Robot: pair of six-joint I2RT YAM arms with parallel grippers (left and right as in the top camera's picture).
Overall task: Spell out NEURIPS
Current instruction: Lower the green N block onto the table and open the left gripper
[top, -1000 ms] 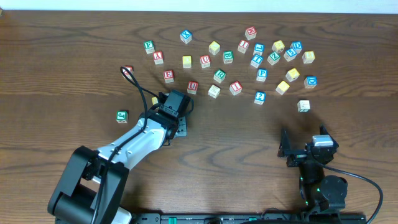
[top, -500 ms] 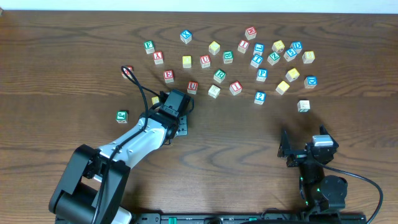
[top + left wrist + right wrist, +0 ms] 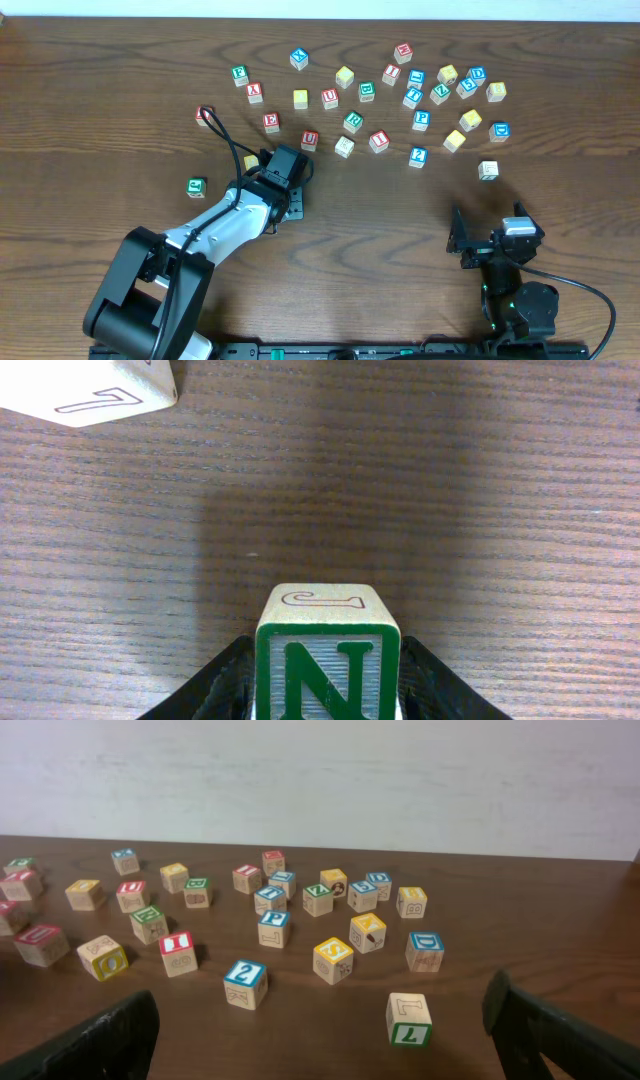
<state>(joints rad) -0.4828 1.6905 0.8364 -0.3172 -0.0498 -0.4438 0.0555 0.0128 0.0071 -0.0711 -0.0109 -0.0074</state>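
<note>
A green N cube [image 3: 328,660] stands on the wood between the black fingers of my left gripper [image 3: 328,695]. The fingers sit close against both its sides, and I cannot tell whether they press on it. From overhead the left gripper [image 3: 284,166] hides that cube. Just beyond it lie the red E [image 3: 271,122], red U [image 3: 310,139], green R [image 3: 353,122], red I [image 3: 378,141] and blue P [image 3: 421,119]. A yellow-topped cube [image 3: 333,958] may be the S. My right gripper [image 3: 320,1030] stands wide open and empty, raised near the front right edge.
A pale cube marked 7 [image 3: 90,390] lies just left of the N cube. A green cube [image 3: 196,186] and a red cube [image 3: 205,115] sit left of the left arm. Several more cubes crowd the back right [image 3: 450,85]. A green 7 cube [image 3: 408,1018] lies before the right gripper.
The left arm's elbow has shifted slightly right. No cube on the table has moved and the right arm is still.
</note>
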